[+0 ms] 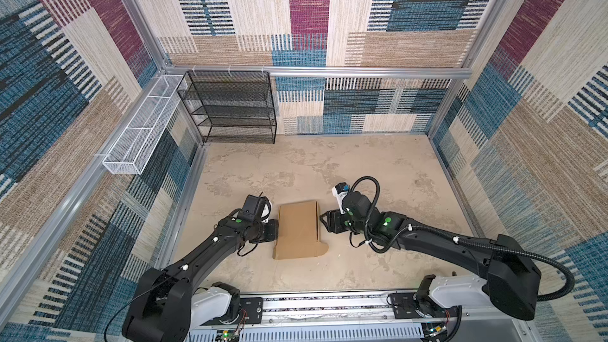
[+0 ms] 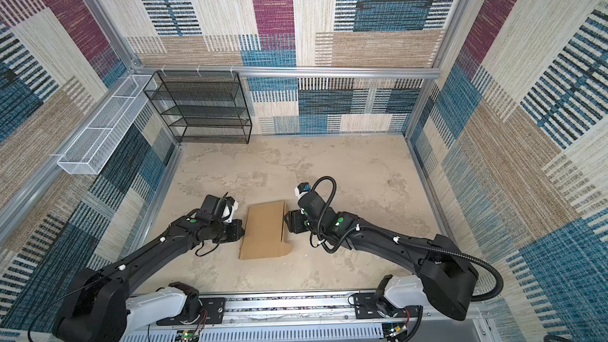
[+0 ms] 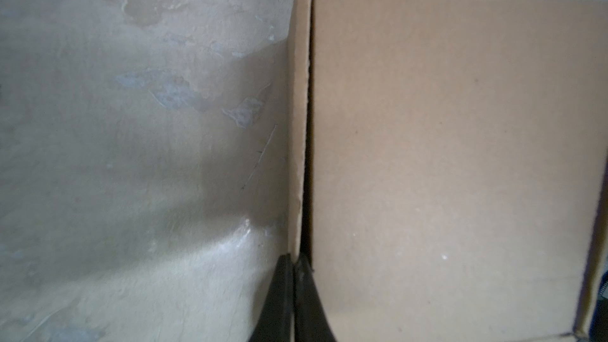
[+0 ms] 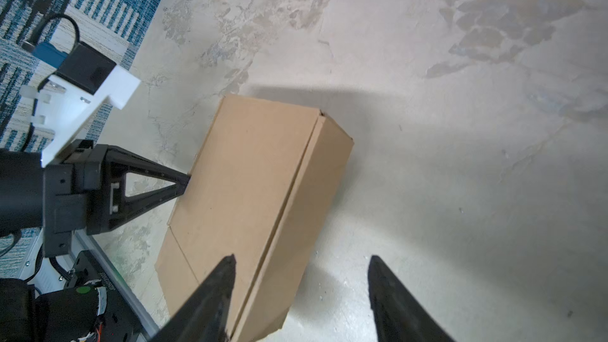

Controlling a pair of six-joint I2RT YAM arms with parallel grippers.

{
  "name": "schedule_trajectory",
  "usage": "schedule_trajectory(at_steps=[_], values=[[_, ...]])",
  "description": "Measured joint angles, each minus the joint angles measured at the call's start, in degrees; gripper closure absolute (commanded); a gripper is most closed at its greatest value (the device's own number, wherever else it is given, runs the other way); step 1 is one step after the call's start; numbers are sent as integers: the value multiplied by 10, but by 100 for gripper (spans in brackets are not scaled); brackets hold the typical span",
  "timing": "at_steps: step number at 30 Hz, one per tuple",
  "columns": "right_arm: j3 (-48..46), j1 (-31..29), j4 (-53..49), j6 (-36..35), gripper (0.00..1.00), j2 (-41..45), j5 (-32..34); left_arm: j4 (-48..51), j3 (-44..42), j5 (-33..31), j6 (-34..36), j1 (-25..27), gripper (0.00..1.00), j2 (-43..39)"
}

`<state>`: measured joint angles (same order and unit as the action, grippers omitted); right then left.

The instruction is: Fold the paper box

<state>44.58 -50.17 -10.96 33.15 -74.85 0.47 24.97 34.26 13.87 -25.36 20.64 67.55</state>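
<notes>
Paper box [image 1: 297,230], plain brown cardboard, lies on the beige desk [image 1: 378,176] between the two arms in both top views. It is folded into a shallow closed block, with a rounded flap lying flat at its near right corner. The left fingers [image 1: 275,227] meet its left side. The right fingers [image 1: 324,223] sit just beside its right side.

In the left wrist view, a narrow side wall runs along the box's edge [image 3: 444,159]. The left fingers [image 3: 289,291] are pressed together and touch the end of that wall. Whether cardboard is pinched between them cannot be told.

In the right wrist view, the right fingers [image 4: 214,291] stand wide apart and hold nothing. One tip hangs over the box's top [image 4: 256,192], the other over bare desk. Across the box, the closed tip of the left fingers [image 4: 177,182] touches its far edge.
</notes>
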Motion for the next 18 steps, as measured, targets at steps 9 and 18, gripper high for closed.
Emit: schedule_trajectory(at_steps=[9,18], values=[[-30,12,48,56,9,8,-67,-10,-8,-2,-2,0,100,-12],[-72,46,153,127,5,-39,-167,-50,-36,2,-15,0,100,-32]])
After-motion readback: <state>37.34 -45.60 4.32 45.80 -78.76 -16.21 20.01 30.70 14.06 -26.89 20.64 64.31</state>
